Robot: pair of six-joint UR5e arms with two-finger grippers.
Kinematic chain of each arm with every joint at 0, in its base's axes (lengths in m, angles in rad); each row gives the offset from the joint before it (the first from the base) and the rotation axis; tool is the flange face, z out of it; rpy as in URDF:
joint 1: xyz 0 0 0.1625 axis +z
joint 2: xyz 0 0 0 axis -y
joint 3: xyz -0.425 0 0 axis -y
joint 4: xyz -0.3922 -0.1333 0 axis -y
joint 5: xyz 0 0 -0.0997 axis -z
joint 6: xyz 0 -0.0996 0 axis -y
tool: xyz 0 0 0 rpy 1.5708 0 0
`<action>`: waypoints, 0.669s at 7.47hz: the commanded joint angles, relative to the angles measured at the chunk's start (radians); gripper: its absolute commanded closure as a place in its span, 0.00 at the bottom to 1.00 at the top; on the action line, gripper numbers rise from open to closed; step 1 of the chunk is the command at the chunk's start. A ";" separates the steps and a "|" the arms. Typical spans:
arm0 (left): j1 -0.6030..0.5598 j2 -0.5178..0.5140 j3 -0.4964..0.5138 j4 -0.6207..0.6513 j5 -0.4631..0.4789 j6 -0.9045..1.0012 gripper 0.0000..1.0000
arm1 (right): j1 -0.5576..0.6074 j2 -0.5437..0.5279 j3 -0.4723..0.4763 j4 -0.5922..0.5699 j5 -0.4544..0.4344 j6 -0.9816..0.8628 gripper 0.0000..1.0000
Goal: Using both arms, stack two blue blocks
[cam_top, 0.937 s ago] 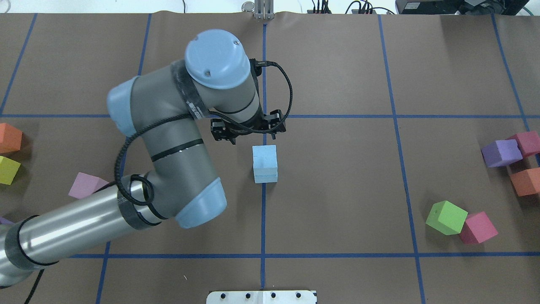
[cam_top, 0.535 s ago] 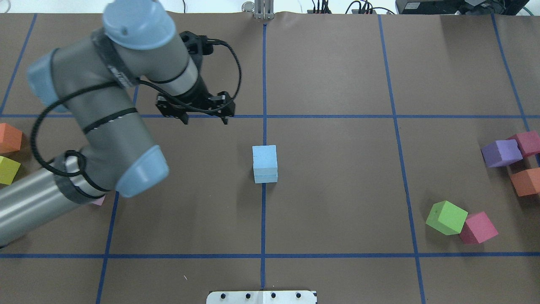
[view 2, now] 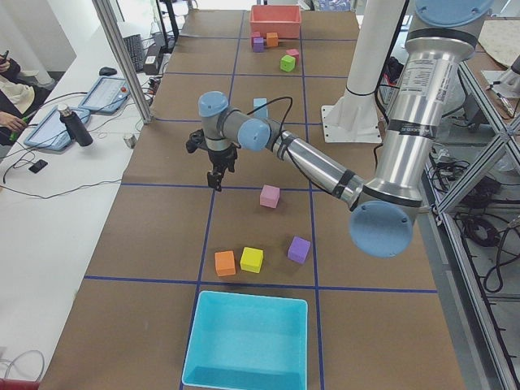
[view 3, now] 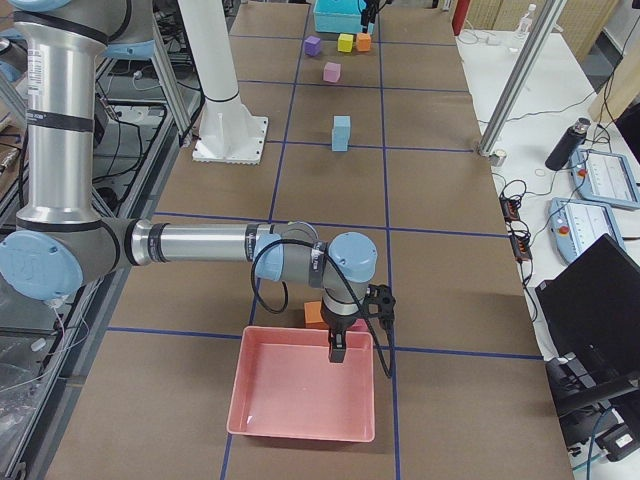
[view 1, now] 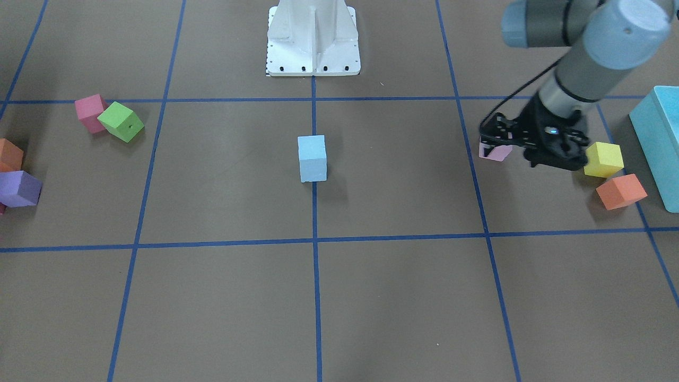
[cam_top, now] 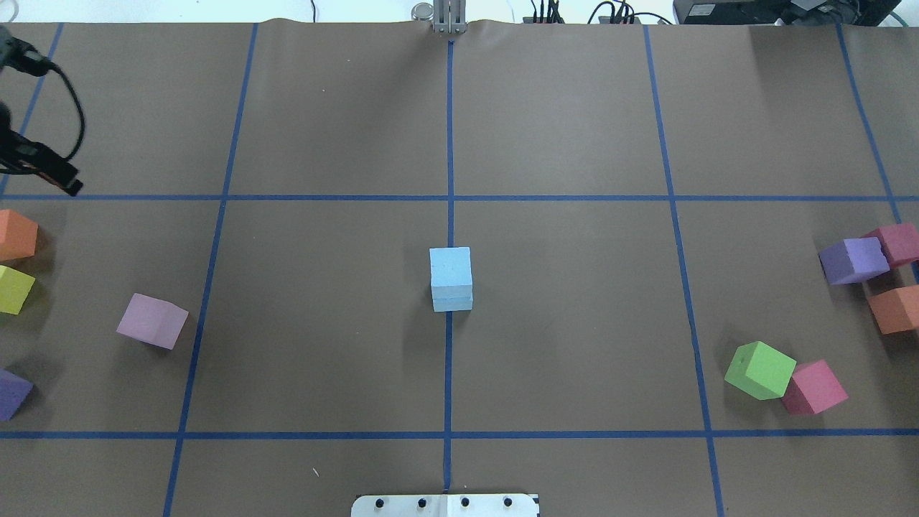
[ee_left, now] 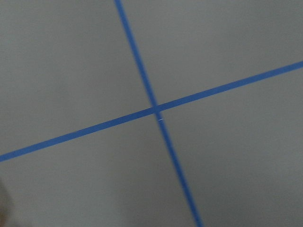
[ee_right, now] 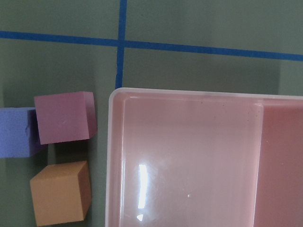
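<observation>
The two light blue blocks stand stacked one on the other at the table's centre, on the middle tape line; the stack also shows in the front view. No gripper touches it. My left gripper hangs open and empty above the table far to the stack's left, near a lilac cube. Only one of its fingers shows at the overhead view's left edge. My right gripper hangs over a pink tray at the right end. It is open.
A teal box, a yellow cube and an orange cube lie at the left end. Green, magenta, purple and orange cubes lie at the right. The white pedestal stands in front of the centre.
My left arm has swung away from the stack to the left and almost left the overhead view. The stacked blue blocks have not moved.
</observation>
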State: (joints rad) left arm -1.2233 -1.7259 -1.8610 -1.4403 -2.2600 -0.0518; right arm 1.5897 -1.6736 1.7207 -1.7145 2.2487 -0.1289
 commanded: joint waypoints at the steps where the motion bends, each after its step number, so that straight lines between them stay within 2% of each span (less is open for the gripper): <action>1: -0.215 0.177 0.083 0.000 -0.097 0.325 0.02 | 0.000 0.000 -0.001 0.000 0.000 0.000 0.00; 2: -0.295 0.195 0.185 -0.026 -0.095 0.343 0.02 | 0.000 0.000 -0.001 0.000 0.000 0.000 0.00; 3: -0.324 0.200 0.187 -0.075 -0.099 0.336 0.02 | 0.000 0.000 -0.001 0.001 0.000 0.000 0.00; 5: -0.349 0.245 0.141 -0.081 -0.099 0.334 0.02 | 0.000 0.000 0.002 0.001 0.002 0.002 0.00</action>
State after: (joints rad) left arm -1.5521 -1.5030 -1.7061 -1.5109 -2.3584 0.2808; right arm 1.5892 -1.6736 1.7208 -1.7137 2.2498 -0.1285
